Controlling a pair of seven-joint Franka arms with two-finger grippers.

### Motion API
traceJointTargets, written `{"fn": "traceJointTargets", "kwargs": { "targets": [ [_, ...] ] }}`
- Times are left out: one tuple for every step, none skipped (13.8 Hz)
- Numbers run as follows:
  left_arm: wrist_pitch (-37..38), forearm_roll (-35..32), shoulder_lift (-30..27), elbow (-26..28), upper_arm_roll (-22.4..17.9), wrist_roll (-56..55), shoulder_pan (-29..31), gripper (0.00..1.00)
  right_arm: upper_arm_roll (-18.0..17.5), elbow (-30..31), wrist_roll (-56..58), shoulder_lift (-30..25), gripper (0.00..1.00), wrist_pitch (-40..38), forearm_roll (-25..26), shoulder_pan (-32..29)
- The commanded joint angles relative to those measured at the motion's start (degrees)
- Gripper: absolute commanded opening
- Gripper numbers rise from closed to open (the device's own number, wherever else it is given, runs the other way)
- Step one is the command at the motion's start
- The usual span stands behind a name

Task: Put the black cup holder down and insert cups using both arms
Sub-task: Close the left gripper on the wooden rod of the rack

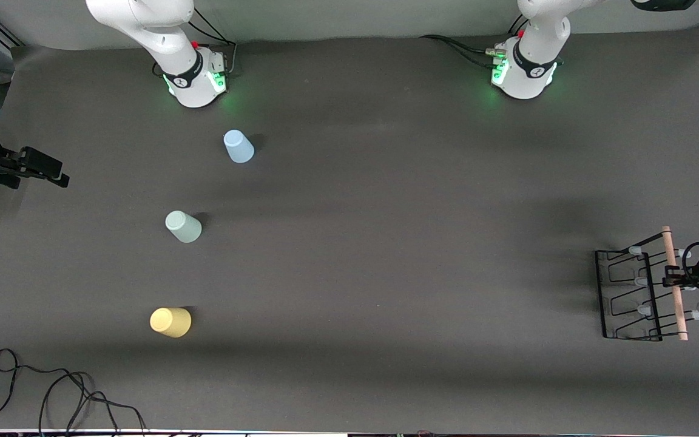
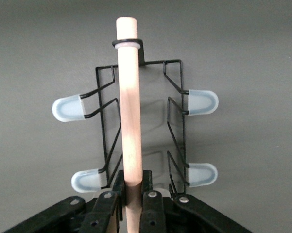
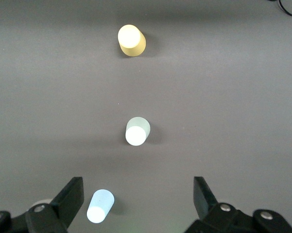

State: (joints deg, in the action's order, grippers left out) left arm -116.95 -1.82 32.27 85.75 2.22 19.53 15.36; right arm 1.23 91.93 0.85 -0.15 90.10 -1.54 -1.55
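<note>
The black cup holder (image 1: 600, 291) stands at the left arm's end of the table, its pale-tipped pegs (image 2: 201, 102) sticking out on both sides. My left gripper (image 1: 676, 280) is shut on its wooden rod (image 2: 128, 107), gripping it near the middle (image 2: 133, 187). Three cups stand upside down toward the right arm's end: light blue (image 1: 238, 146) nearest the bases, pale green (image 1: 183, 226) in the middle, yellow (image 1: 170, 321) nearest the front camera. My right gripper (image 1: 57, 173) hangs high over that end, open and empty (image 3: 138, 189), with the blue cup (image 3: 100, 205) far below it.
Loose black cables (image 1: 52, 388) lie on the table's front corner at the right arm's end. More cables run to the two green-lit bases (image 1: 198, 79) (image 1: 522, 70). Bare dark table (image 1: 398, 243) spreads between the cups and the holder.
</note>
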Motion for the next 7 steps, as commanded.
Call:
{"fn": "traceJointTargets", "kwargs": {
  "targets": [
    [8.0,-0.7,-0.8,-4.7,0.0,-6.9,-3.0,0.00,0.4,0.0,-1.1,-0.6,1.00,0.1,-0.8,0.6],
    [11.0,-0.5,-0.9,-6.3,0.0,-10.7,-4.3,0.00,0.4,0.0,-1.1,-0.7,1.00,0.1,-0.8,0.6],
    [13.7,-0.3,-1.2,-7.8,0.0,-14.5,-6.2,0.00,0.4,0.0,-1.1,-0.6,1.00,0.1,-0.8,0.6],
    [15.8,-0.2,-1.9,-8.3,0.0,-17.9,-8.0,0.00,0.4,0.0,-1.1,-0.6,1.00,0.2,-0.8,0.6],
    [17.4,-0.1,-2.7,-8.3,0.1,-20.6,-9.4,0.00,0.4,0.0,-1.1,-0.6,1.00,0.2,-0.8,0.6],
    [19.0,-0.1,-3.5,-8.2,0.1,-23.0,-10.9,0.00,0.4,0.1,-1.0,-0.6,1.00,0.2,-0.8,0.6],
    [20.6,0.0,-4.0,-8.3,0.1,-25.6,-12.7,0.00,0.4,0.0,-1.1,-0.6,1.00,0.2,-0.7,0.7]
  ]
}}
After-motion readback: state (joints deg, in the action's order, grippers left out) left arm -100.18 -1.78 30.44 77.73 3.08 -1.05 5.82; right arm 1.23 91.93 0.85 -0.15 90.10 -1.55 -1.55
